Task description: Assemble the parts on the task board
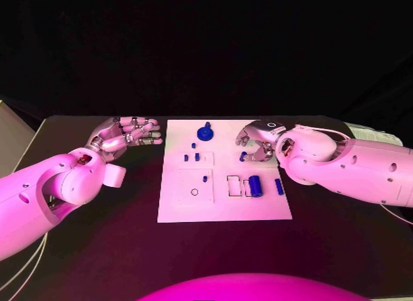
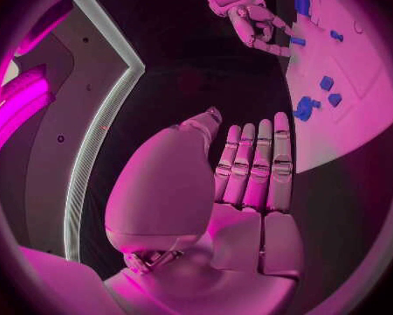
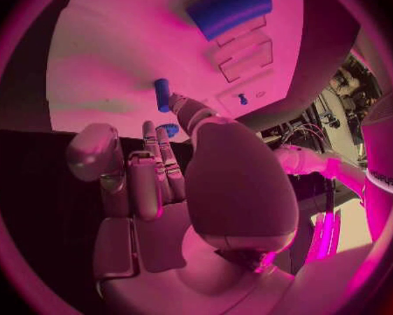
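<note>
While the right hand is working: the right hand [image 1: 257, 142] is reaching down toward a small blue peg [image 3: 162, 94] on the right side of the task board [image 1: 222, 210], probably to carry it to a hole
Left hand: the left hand [image 1: 125, 135] is waiting just left of the board's far corner, fingers released and stretched out flat, grasping nothing, likely keeping clear of the work
Task board: a flat white plate that is lying in the middle of the black table [image 1: 341, 238], smooth, with shallow rectangular recesses
Parts: a round blue knob [image 1: 205, 133] is sitting near the far edge; a blue cylinder [image 1: 255, 185] is lying at the right recesses; small pegs are standing in between
Judgement: the assembling is looking only partly done
</note>
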